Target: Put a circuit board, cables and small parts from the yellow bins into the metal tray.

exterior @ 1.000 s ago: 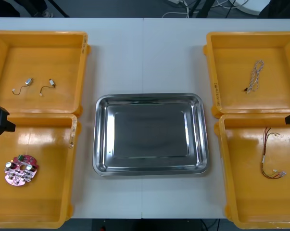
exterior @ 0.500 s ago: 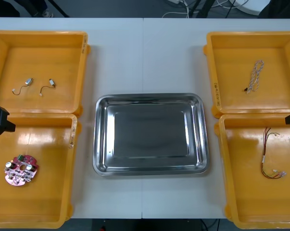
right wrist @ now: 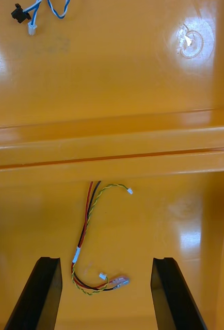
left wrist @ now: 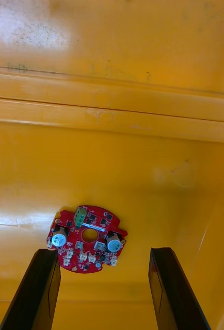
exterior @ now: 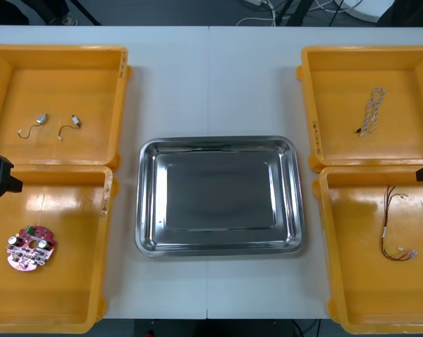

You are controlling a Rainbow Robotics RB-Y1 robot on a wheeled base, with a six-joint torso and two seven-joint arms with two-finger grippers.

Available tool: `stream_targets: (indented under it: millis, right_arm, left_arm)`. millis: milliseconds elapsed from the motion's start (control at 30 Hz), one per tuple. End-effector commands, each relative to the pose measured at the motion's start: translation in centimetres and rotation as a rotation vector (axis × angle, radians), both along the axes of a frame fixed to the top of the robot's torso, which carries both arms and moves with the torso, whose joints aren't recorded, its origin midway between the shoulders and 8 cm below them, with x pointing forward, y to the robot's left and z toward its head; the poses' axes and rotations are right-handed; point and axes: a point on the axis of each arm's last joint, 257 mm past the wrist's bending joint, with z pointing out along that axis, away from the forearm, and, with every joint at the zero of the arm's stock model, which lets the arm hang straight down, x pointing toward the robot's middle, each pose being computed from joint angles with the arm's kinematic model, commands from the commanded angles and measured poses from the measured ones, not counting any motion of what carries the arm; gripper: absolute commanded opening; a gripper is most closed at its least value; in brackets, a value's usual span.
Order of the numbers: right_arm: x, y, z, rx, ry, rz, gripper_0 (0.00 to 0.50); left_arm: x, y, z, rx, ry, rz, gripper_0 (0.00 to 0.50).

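Nothing has moved since a second ago. Board [exterior: 31, 247] lies flat in the near left bin [exterior: 64, 316], below the left gripper [left wrist: 102, 252], whose fingers stand wide apart and empty. Right gripper [right wrist: 106, 259], just as wide and empty, hangs over the red and yellow cable [right wrist: 86, 237] in the near right bin [exterior: 365, 309]. Shiny tray [exterior: 218, 144] sits between the bins.

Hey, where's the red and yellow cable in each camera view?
Front: cable in the near right bin.
Right wrist: cable between the open right gripper's fingers, partly beyond them.
Left wrist: left gripper faces the circuit board instead.
Shared landmark: the rim dividing the two right bins, just beyond the cable.
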Motion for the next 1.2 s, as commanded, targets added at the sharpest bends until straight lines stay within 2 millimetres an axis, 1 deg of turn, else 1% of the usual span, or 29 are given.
stream_targets:
  millis: [33, 1200]
  right_arm:
    - [0.92, 0.66, 1.13, 0.019, -0.034, -0.011, 0.5]
    - [0.92, 0.66, 1.13, 0.019, -0.034, -0.011, 0.5]
  left_arm:
    - [1.2, 0.92, 2.99, 0.063, -0.08, -0.036, 0.5]
    - [1.2, 0.92, 2.99, 0.063, -0.08, -0.036, 0.5]
